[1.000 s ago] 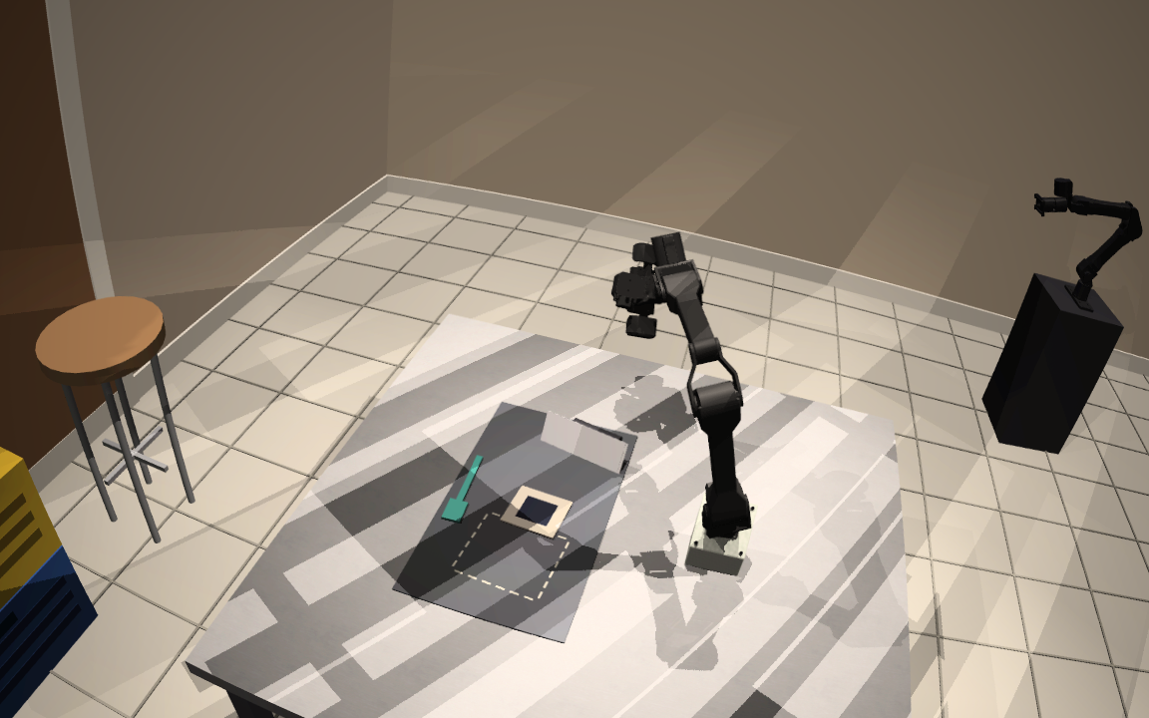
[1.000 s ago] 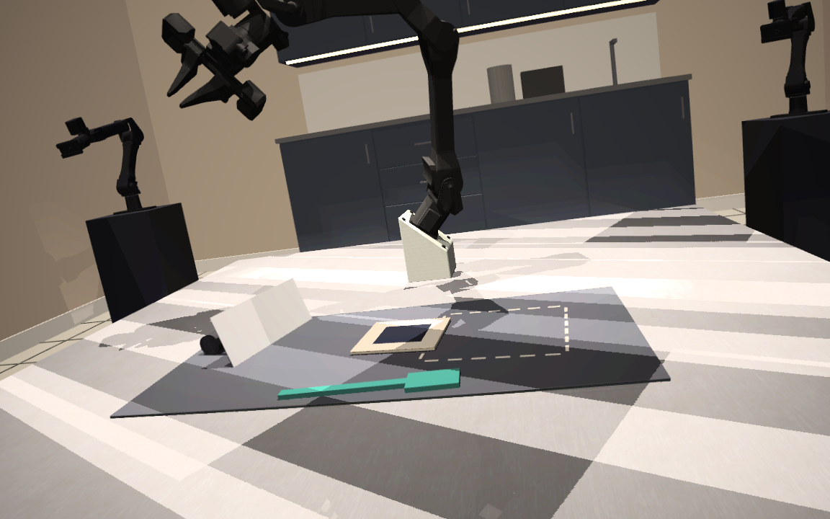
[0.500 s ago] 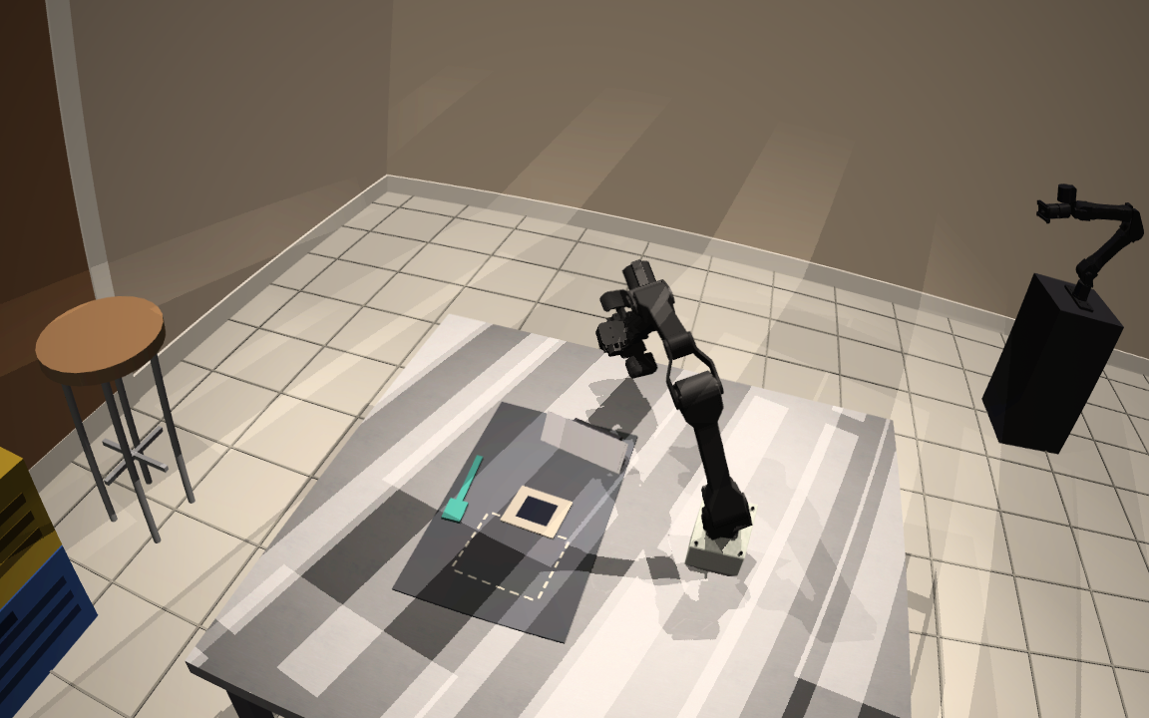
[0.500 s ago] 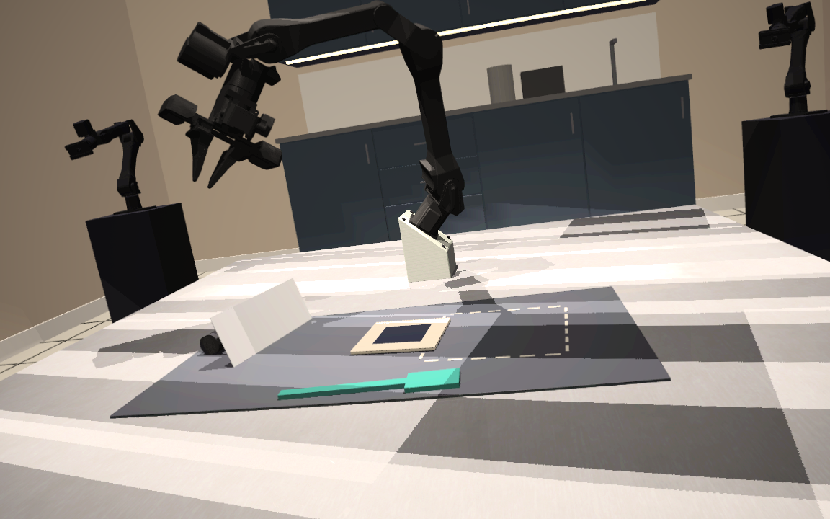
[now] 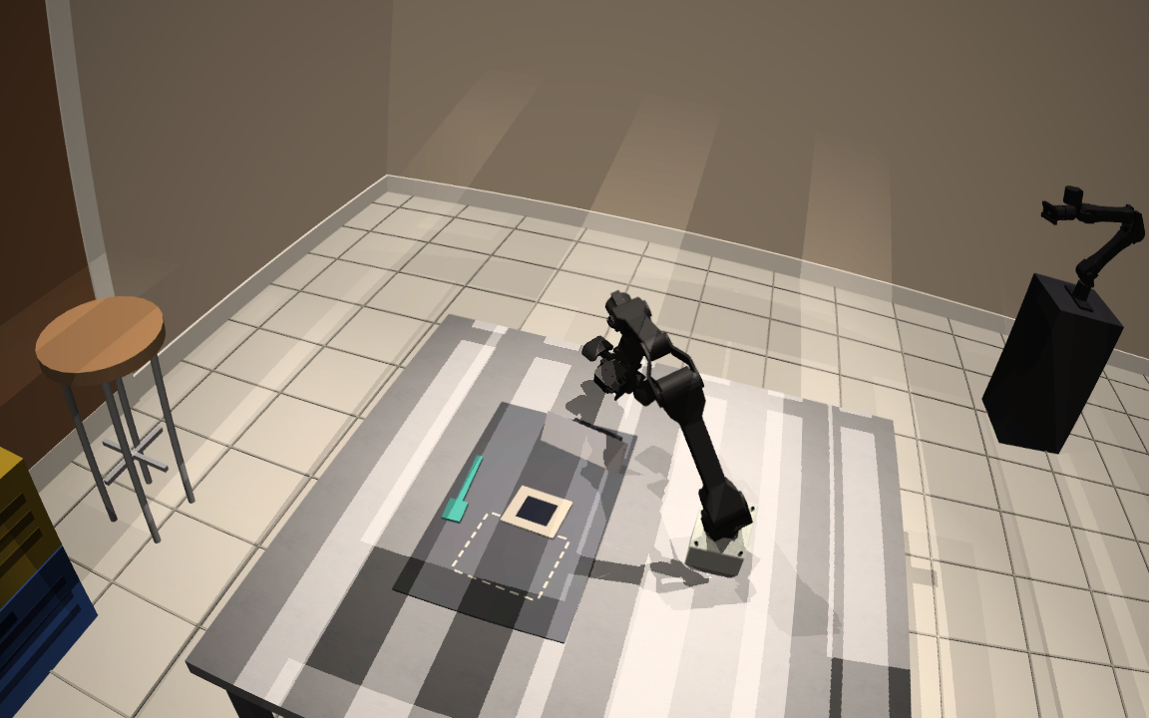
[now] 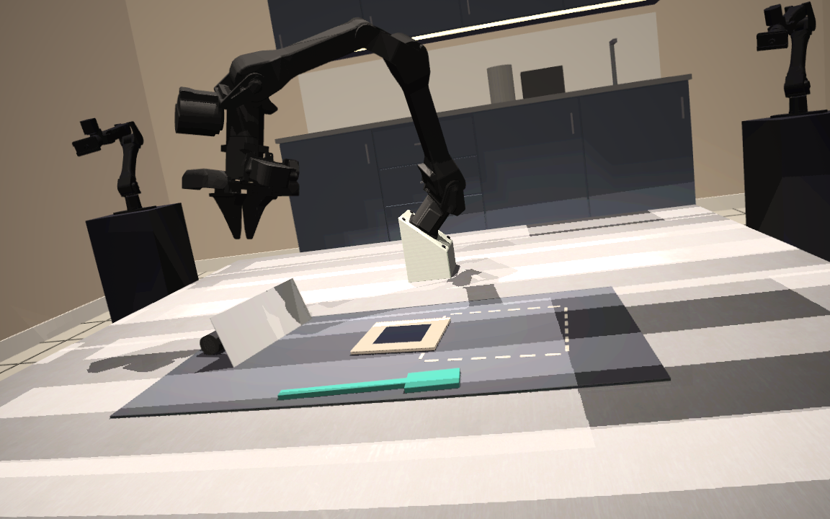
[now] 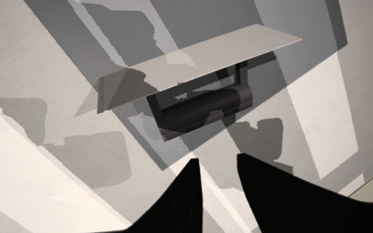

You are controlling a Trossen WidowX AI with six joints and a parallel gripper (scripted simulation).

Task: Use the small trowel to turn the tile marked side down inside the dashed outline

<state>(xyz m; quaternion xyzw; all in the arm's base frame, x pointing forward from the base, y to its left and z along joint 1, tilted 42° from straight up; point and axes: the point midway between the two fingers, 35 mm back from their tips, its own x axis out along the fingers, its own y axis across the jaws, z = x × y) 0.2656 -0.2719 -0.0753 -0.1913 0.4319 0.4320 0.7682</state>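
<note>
The tile point(image 5: 538, 510) point(image 6: 403, 333) lies flat, cream with a dark square facing up. It lies mostly outside the dashed outline point(image 5: 456, 565) point(image 6: 566, 327), at its edge. What looks like the trowel point(image 5: 576, 437) point(image 6: 261, 322) point(image 7: 199, 58), a pale grey plate with a dark bar handle point(image 6: 210, 342) point(image 7: 203, 108) on two posts, stands tilted at the mat's end. My gripper point(image 5: 617, 393) point(image 6: 243, 237) point(image 7: 217, 164) points down, well above the table near the trowel. Its fingers are slightly apart with nothing between them. In the wrist view the handle lies beyond the fingertips.
A teal flat-bladed tool point(image 5: 469, 485) point(image 6: 372, 385) lies along the side of the mat point(image 5: 481, 593) point(image 6: 624, 364). The arm's pale base point(image 5: 714, 557) point(image 6: 427, 258) stands on the table beyond the mat. Other arms on black pedestals and a stool stand away from the table.
</note>
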